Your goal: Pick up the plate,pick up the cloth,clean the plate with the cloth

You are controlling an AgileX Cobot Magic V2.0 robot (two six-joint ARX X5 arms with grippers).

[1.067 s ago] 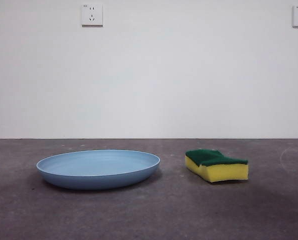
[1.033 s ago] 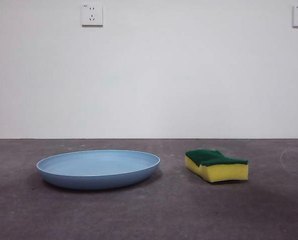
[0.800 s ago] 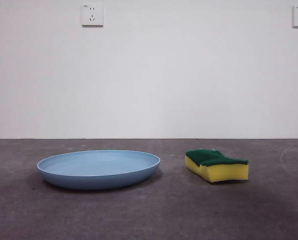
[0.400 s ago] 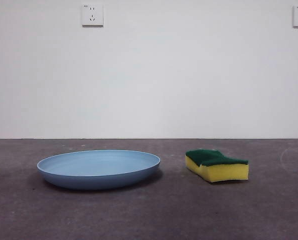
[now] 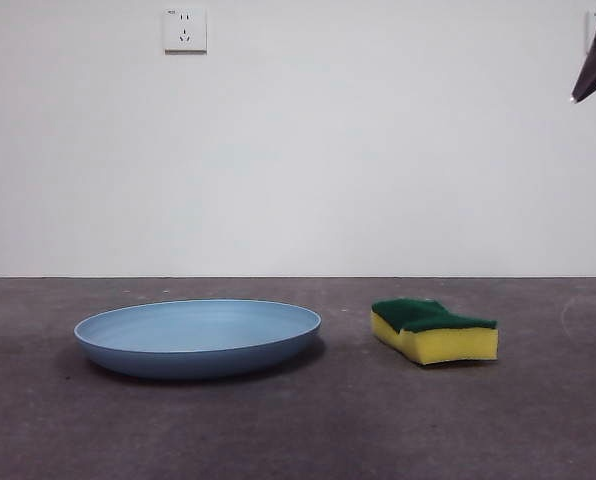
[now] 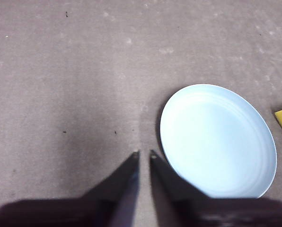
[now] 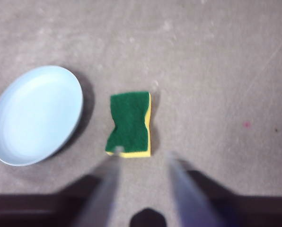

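Front view: the shallow round light-blue plate (image 5: pixel 198 338) and the yellow foam sponge with green scouring top (image 5: pixel 435 331) are seen flat on the grey worktop (image 5: pixel 308 420), sponge at 3 o'clock of the plate.

Left wrist view: the left tool (image 6: pixel 143 155) is held nearly closed, empty, the plate just beside it.

Right wrist view: the right tool (image 7: pixel 143 153) is partly open, empty, the sponge's long axis running straight ahead of it.

It looks like a plain test room or lab, not a home kitchen: a bare grey table top (image 5: pixel 298 430) with small scuff marks, an empty white wall (image 5: pixel 378 150) directly behind it, and two white power sockets (image 5: pixel 184 30) high on this wall
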